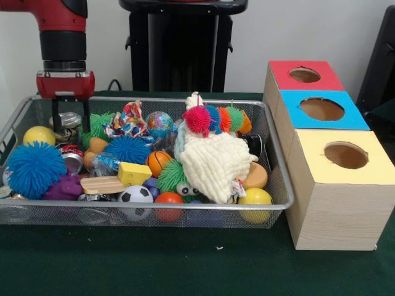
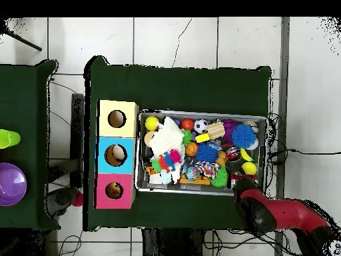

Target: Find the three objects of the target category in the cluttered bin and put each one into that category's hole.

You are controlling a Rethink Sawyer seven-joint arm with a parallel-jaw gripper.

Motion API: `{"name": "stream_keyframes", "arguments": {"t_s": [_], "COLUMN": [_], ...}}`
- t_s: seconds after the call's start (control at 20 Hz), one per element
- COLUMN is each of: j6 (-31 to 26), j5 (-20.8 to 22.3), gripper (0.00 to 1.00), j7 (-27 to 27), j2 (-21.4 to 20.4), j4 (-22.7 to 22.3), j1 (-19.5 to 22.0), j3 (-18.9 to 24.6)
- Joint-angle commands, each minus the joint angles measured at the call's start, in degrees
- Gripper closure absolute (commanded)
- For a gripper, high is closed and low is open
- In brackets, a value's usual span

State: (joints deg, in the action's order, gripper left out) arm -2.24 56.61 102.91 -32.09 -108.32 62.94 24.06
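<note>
The wire mesh bin [image 1: 148,206] is full of toys; it also shows in the overhead view [image 2: 200,113]. A large blue puffer ball [image 1: 34,168] lies at its front left. A smaller blue one [image 1: 128,149] lies mid-left. A green one [image 1: 97,126] sits at the back, just right of my gripper [image 1: 70,125]. The gripper is open and empty, its fingers hanging over a silver can [image 1: 66,121] in the back left corner. The red-topped box's hole [image 1: 304,75] is right of the bin. In the overhead view the red arm [image 2: 256,200] hides the gripper; the hole [image 2: 114,191] shows.
The blue-topped [image 1: 322,109] and yellow-topped [image 1: 345,155] boxes stand in front of the red one. A white knitted cloth [image 1: 213,163], a pink-headed fuzzy caterpillar [image 1: 213,118], a football [image 1: 135,196], yellow balls [image 1: 255,198] and drink cans [image 1: 71,159] crowd the bin.
</note>
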Motion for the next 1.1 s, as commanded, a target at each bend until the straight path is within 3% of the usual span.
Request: {"name": "stream_keyframes", "arguments": {"t_s": [0.05, 0.4, 0.8, 0.85, 1.1], "j6": [0.5, -0.01, 3.77, 4.77, 6.02], "j5": [-2.52, -4.83, -6.95, -5.69, -6.49], "gripper": [0.0, 0.0, 0.0, 0.0, 0.0], "j7": [4.67, 5.94, 8.95, 8.28, 8.62], "j2": [2.04, 3.6, 4.66, 7.22, 7.41], "j4": [-0.02, -0.14, -0.1, 1.19, 1.32], "j1": [1.15, 0.08, -4.74, -3.85, -5.21], "j3": [4.6, 3.3, -0.6, -1.7, -3.01]}}
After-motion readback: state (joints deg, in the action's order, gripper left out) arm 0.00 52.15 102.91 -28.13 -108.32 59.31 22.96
